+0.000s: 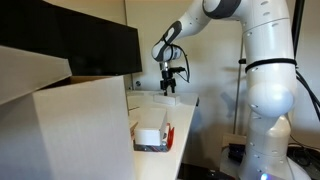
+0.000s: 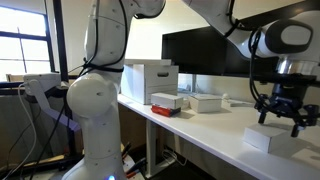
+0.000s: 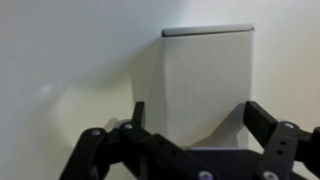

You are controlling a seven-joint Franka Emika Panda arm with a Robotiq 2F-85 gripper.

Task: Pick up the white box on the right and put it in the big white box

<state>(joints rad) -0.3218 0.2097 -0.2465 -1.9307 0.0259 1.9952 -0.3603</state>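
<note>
One white box (image 2: 268,140) lies just below the spread-apart gripper (image 2: 283,122)

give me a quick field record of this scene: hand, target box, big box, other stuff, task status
hand: hand open, just above the small white box, holding nothing
target: small white box lying on the table, not gripped
destination: big white box further along the table, near the robot base
other items: red-and-white box and flat white box, between the two
task status: pick not yet done
</note>
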